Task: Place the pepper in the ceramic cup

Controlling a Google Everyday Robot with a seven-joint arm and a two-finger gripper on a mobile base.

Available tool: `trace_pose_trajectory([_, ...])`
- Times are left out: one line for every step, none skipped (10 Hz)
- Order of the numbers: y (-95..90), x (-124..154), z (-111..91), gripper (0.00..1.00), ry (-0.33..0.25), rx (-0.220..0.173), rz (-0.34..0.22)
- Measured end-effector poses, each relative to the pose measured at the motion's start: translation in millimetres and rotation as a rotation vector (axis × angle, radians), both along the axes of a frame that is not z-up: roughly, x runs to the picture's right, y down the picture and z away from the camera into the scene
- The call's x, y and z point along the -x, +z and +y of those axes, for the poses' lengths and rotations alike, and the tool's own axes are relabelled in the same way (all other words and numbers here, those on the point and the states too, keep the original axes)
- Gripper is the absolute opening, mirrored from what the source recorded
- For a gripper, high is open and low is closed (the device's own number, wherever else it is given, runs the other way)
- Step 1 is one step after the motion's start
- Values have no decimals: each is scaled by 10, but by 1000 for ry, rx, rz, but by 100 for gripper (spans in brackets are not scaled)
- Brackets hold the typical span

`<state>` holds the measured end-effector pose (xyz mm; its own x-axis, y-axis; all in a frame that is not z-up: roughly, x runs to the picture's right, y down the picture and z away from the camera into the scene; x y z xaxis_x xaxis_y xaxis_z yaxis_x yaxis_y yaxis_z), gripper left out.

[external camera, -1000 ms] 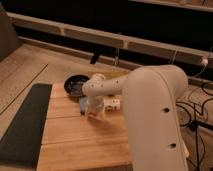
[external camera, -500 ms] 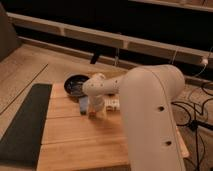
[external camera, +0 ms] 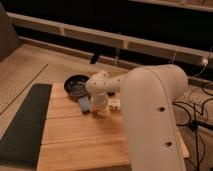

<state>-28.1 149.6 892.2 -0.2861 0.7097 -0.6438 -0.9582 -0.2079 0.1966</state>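
You cannot pick out the pepper as a separate thing; no red-orange piece lies in plain sight on the boards, and the one spot that is covered is under the hand (external camera: 100, 112) itself. The hand points straight down at the middle of the table (external camera: 80, 142), with its low end at the wood or just above it; which of the two you cannot tell. Its fingers stand apart, though not as wide as they go; you see nothing clamped between them.

Just beside the hand, on the picture's left, lies a blue-grey block (external camera: 84, 104), flat on the wood and turned a little slantwise; it looks as if it touches the hand or nearly so. On the other side of the hand lies a small white item (external camera: 116, 103), partly behind the wrist. Behind the block, toward the far edge of the table, sits a dark round dish (external camera: 77, 84), shallow and with a lighter rim; it is near the hand but apart from it.

The arm (external camera: 150, 115) is thick and white; it fills the right part of the view and bends across toward the hand. The table is made of pale wooden planks; along its left side lies a long dark mat (external camera: 22, 125). On the right, dark cables (external camera: 197, 107) lie on the floor.
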Motion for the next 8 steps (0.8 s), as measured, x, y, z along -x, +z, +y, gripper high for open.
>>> trace_pose_trajectory([21, -13, 8, 65, -2, 2, 2])
trace_pose_trajectory([50, -26, 24, 65, -7, 6, 5])
trace_pose_trajectory([84, -29, 28, 65, -14, 6, 5])
trace_pose_trajectory([99, -22, 21, 65, -20, 4, 4])
trace_pose_trajectory([111, -12, 7, 65, -24, 1, 2])
trace_pose_trajectory([120, -11, -1, 65, -26, 0, 2])
trace_pose_trajectory([136, -4, -5, 65, -34, 1, -2])
trace_pose_trajectory([145, -3, -12, 65, -49, 5, -8])
